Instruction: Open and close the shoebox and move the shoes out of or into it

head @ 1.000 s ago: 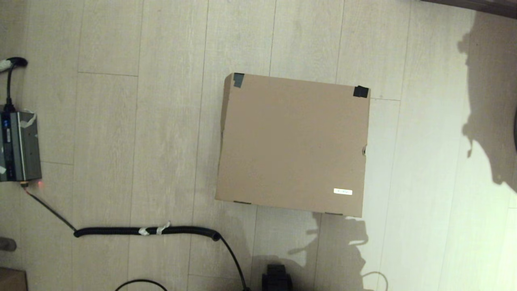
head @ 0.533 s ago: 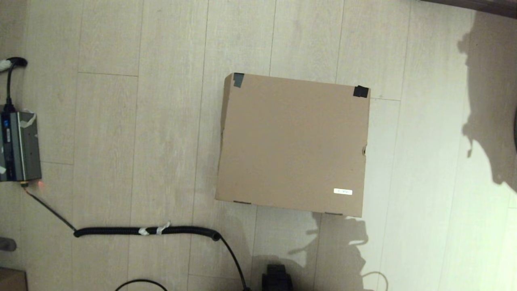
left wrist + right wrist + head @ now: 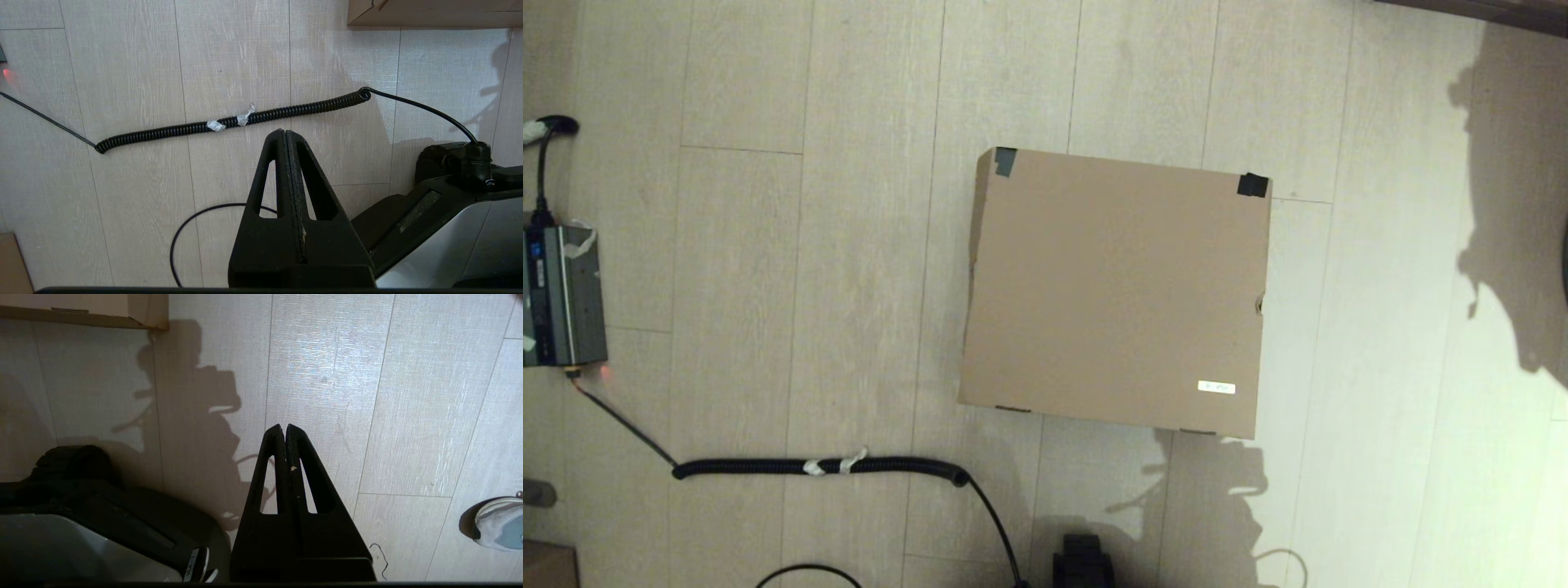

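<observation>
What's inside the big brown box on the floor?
That cannot be seen. The shoebox lies on the wooden floor with its lid shut flat, covering everything inside. Only the lid's top shows: dark tape patches on two corners and a small white label.

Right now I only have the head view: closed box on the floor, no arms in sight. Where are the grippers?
Observer: The left gripper hangs above the coiled black cable, its fingers pressed together, holding nothing.
Operator: And the right one?
Observer: The right gripper is over bare floor near a corner of the shoebox, fingers also together and empty.
Operator: Any shoe outside the box?
Observer: At the edge of the right wrist view lies a light-coloured shoe-like object, only partly in frame; I cannot tell what it is.
</observation>
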